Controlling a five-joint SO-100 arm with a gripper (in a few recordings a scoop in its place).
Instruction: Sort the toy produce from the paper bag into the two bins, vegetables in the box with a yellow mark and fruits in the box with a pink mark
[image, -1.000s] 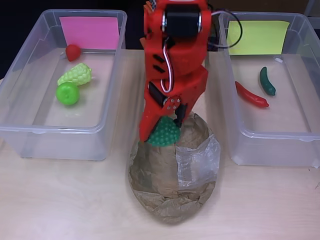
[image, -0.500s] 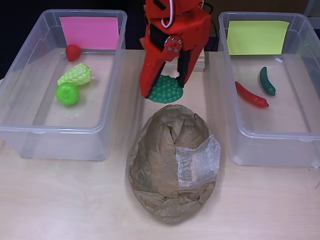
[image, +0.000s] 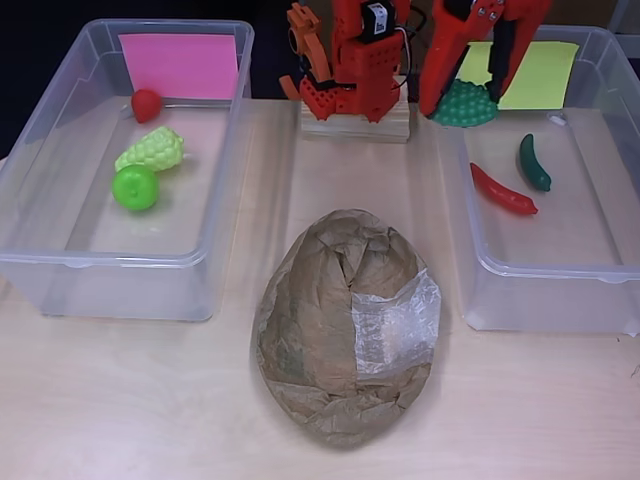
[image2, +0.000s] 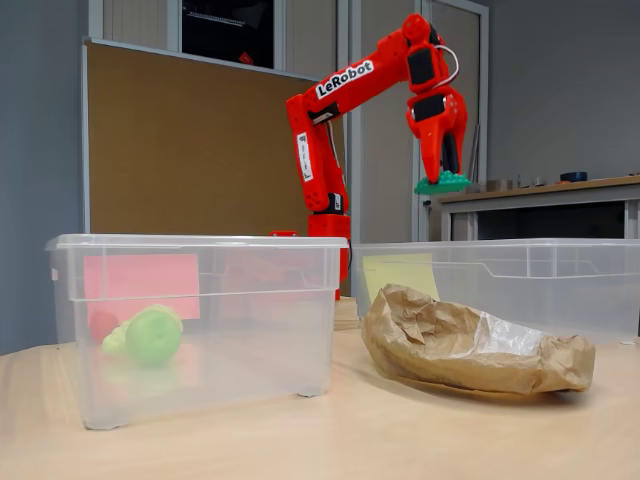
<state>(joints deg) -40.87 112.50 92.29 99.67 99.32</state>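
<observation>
Fruits (image: 147, 160) three, vegetables (image: 518, 177) two, gripper (image: 466, 95) with another.

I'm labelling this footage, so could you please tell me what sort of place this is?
Probably an office or lab room set up as a robot demo station: a pinboard-style partition behind a light wood table, a desk at the back, and two marked plastic bins flanking a paper bag.

Only readable text I can spot is "LeRobot" in white letters on the red arm (image2: 345, 78), fixed view. The pink and yellow marks look blank.
</observation>
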